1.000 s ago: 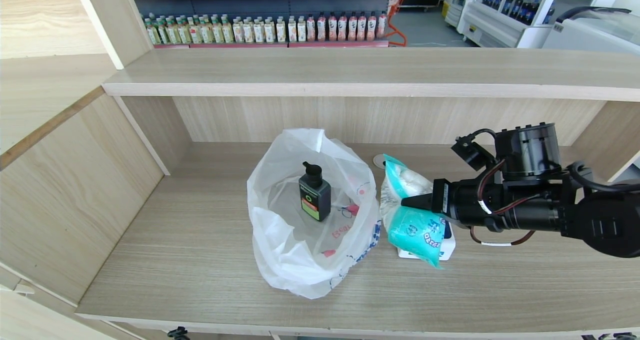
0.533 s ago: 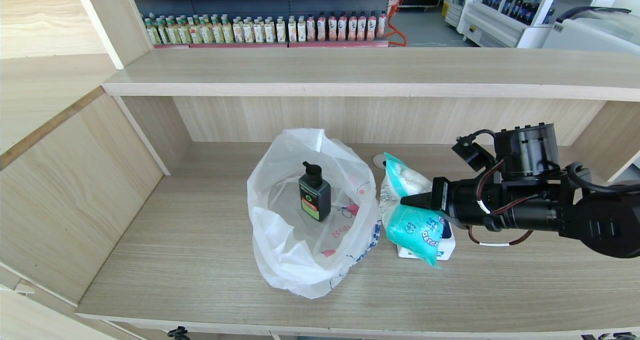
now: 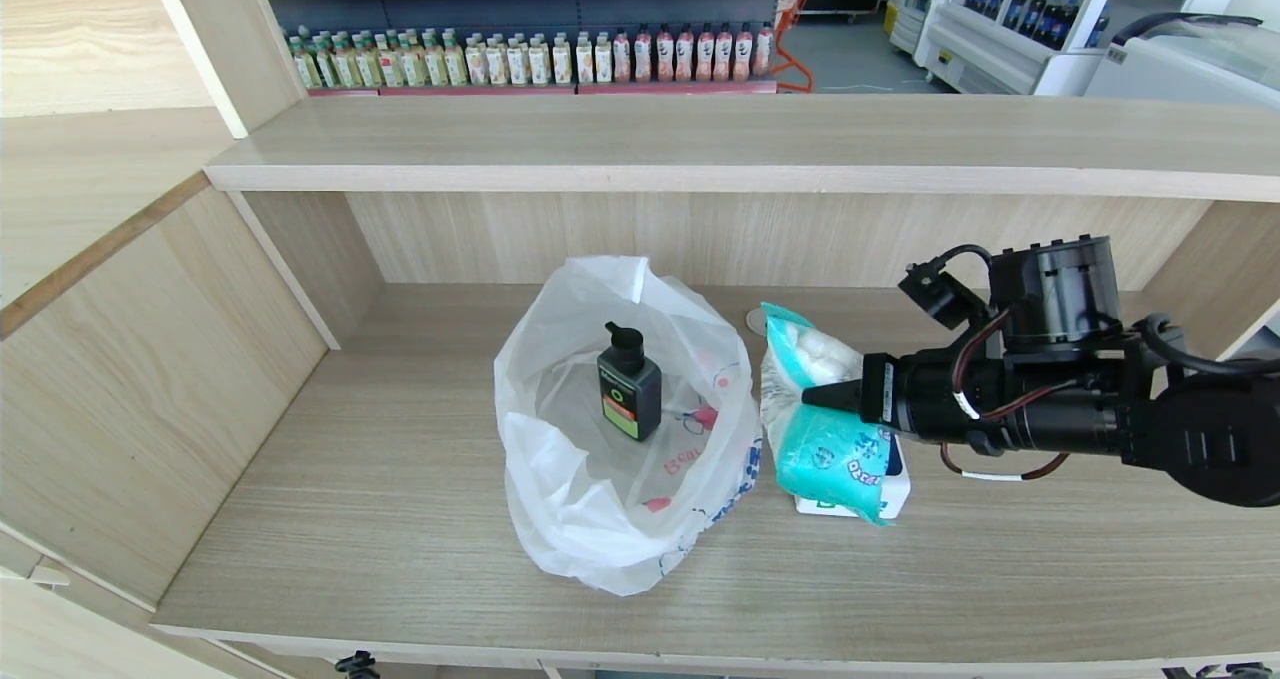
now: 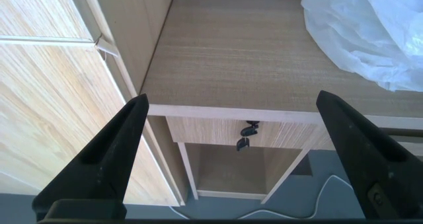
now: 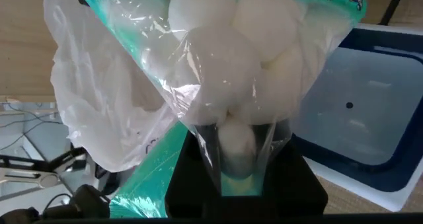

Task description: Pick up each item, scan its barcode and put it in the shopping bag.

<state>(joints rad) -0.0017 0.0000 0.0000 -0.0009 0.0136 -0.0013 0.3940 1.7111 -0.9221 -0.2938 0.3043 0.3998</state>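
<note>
Holding against a second ago, the bag [image 3: 560, 479] on the counter [image 3: 400, 519] has not shifted, and the bottle [image 3: 629, 389] stands upright inside it as before. Just right of the bag, the pack [image 3: 830, 454] has changed place. It has edged slightly away from the robot, while the scanner [image 3: 895, 484] beneath it has stayed put. The right gripper [image 3: 815, 396] has moved by the same small amount, so the pack is being carried rather than slipping.

My reading is that the scan over the window is finishing or finished and the move toward the bag is beginning. One item is already bagged, and this pack has yet to cross the bag's rim.

The left gripper [image 4: 231, 151] hangs above and out from the counter's front edge, well apart from the bag. Its fingers are spread wide and have hold of nothing.

The right arm comes in from the right, its forearm nearly level above the counter and its wrist pointing toward the bag. Its fingers are clamped on the pack's middle, where the film bunches. The pack hangs tilted, its top end toward the back wall and its lower corner draping in front of the scanner. Whether the pack touches the scanner I cannot tell.
</note>
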